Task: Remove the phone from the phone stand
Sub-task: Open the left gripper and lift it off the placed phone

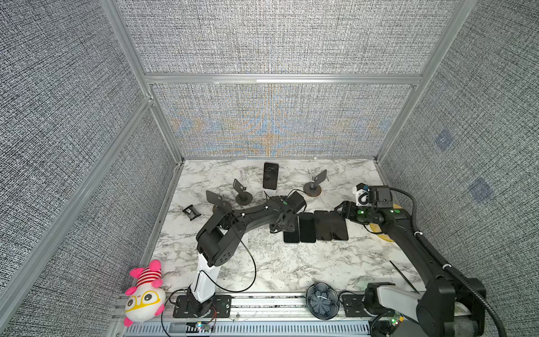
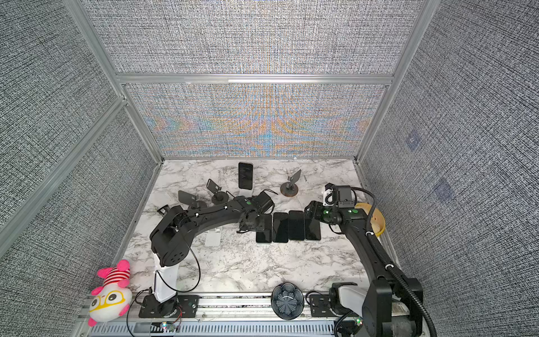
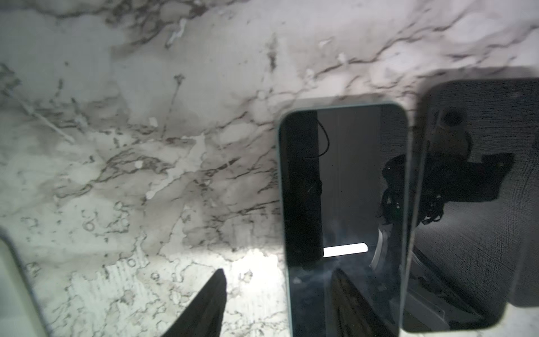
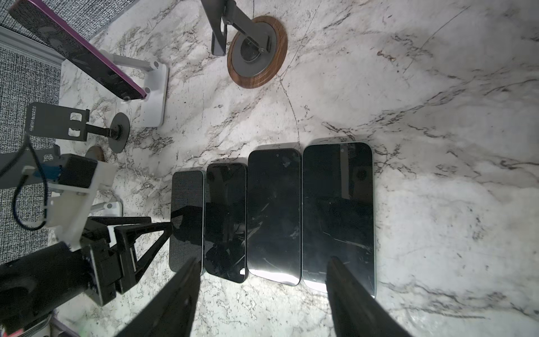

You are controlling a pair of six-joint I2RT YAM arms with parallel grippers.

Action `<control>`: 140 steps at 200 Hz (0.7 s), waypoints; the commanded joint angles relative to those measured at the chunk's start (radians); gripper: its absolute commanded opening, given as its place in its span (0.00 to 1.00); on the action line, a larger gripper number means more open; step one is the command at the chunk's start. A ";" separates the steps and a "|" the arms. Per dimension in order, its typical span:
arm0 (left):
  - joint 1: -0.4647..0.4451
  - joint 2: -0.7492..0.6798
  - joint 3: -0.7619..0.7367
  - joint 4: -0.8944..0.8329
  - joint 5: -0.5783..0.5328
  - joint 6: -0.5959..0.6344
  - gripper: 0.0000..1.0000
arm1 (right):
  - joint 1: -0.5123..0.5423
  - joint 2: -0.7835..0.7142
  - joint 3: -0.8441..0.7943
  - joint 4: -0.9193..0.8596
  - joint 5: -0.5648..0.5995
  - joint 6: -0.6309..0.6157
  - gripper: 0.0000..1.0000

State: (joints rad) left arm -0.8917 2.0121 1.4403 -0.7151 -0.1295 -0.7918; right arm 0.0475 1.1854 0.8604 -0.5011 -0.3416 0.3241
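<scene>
Phone [image 1: 270,175] with a purple rim leans, screen out, on a white stand [image 4: 154,96] at the middle of the tabletop's [image 1: 262,262] far edge; neither gripper touches it. Three dark empty stands [image 1: 243,192] are close by, two to its left and one to its right. Nearer the middle of the tabletop, four flat phones [image 1: 315,226] lie screens up, side by side, edges touching. The left gripper [image 3: 278,272] is down at the leftmost flat phone [image 3: 344,189], jaws partly spread across its long outer edge: one finger [image 3: 210,300] over bare marble, the other [image 3: 353,303] over the screen. I cannot tell whether either touches it. The right gripper [image 4: 264,259] hangs over the right end of the row, jaws spread wide and holding nothing. A plush toy [image 1: 145,291] lies at the near left corner.
</scene>
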 commanded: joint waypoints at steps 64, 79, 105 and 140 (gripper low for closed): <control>0.005 -0.065 0.035 0.011 -0.102 0.092 0.53 | 0.001 -0.007 0.009 -0.016 0.000 -0.007 0.70; 0.017 -0.101 0.039 0.049 -0.108 0.180 0.71 | 0.002 -0.001 0.009 -0.013 -0.006 -0.007 0.70; 0.080 -0.157 0.006 0.153 -0.081 0.275 0.90 | 0.000 -0.006 0.003 -0.014 -0.008 -0.009 0.69; 0.161 -0.245 -0.110 0.432 -0.023 0.477 0.99 | 0.001 -0.015 0.008 -0.028 -0.006 -0.020 0.69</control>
State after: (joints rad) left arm -0.7639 1.8141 1.3876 -0.5156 -0.2012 -0.5022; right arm 0.0475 1.1767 0.8604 -0.5137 -0.3420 0.3195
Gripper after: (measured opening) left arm 0.976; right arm 0.694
